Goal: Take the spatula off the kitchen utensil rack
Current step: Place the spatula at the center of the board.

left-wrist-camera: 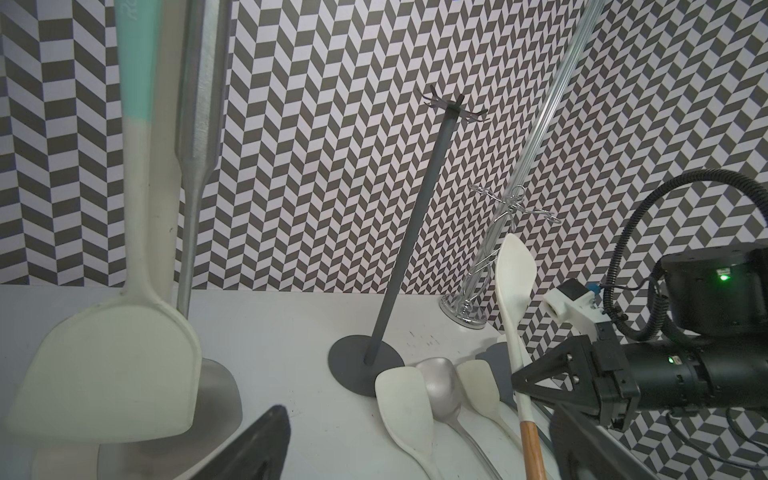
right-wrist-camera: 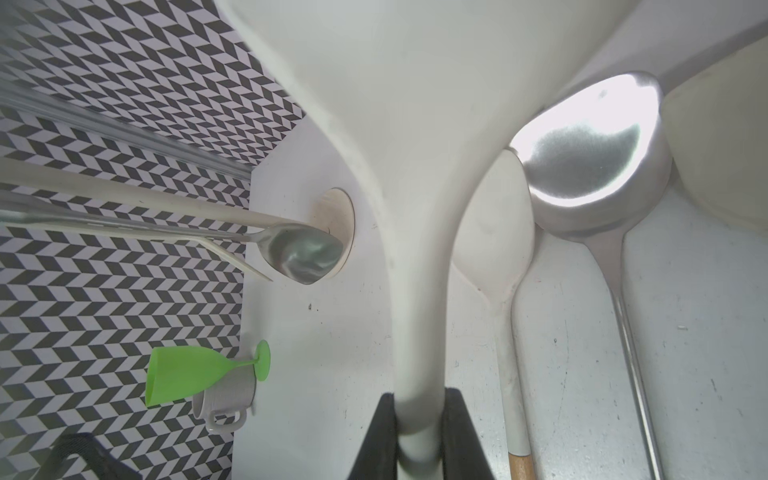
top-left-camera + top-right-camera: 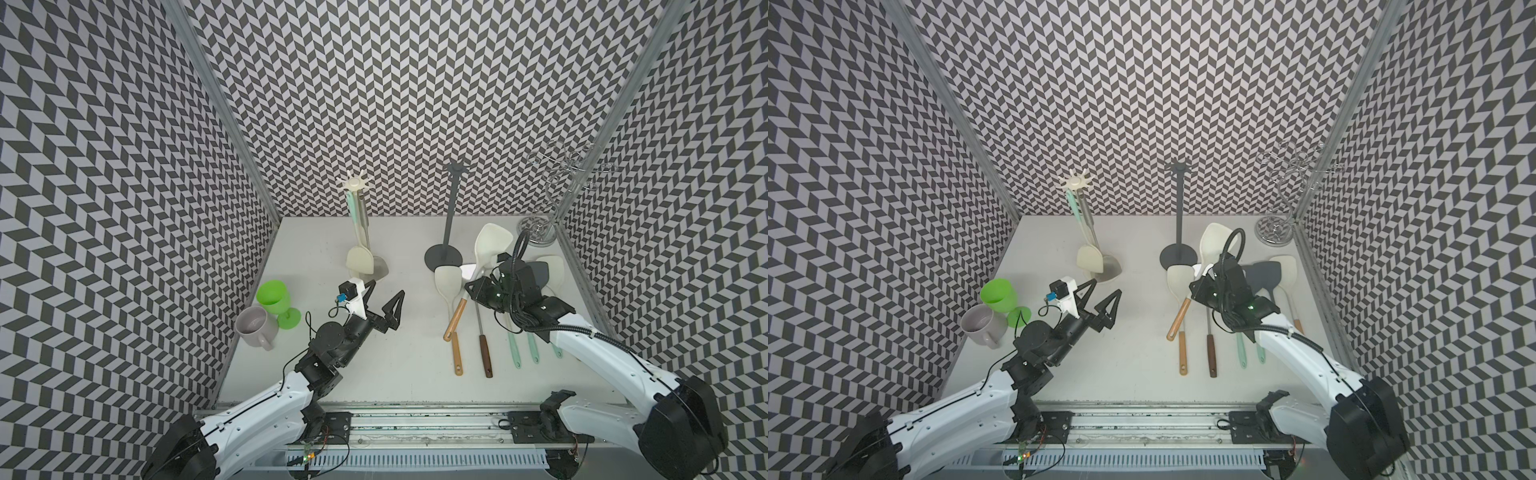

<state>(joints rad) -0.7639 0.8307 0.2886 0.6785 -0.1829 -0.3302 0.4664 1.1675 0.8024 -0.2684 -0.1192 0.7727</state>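
Observation:
My right gripper [image 3: 473, 286] [image 2: 419, 436] is shut on the white neck of a cream spatula [image 3: 492, 241] [image 2: 415, 124] with a wooden handle. The spatula is held tilted, blade up, above the utensils on the table. It hangs clear of the dark grey utensil rack [image 3: 451, 216] just to its left, whose hooks are bare. A cream rack [image 3: 355, 187] further left carries a teal-handled spatula [image 3: 358, 259] and a steel turner [image 3: 380, 268]. My left gripper [image 3: 384, 297] [image 1: 415, 457] stands open and empty in front of that cream rack.
Several utensils [image 3: 482, 345] lie side by side on the table under and beside my right arm. A green goblet [image 3: 272, 295] and a grey mug [image 3: 253, 324] stand by the left wall. A chrome wire stand [image 3: 538, 232] fills the back right corner.

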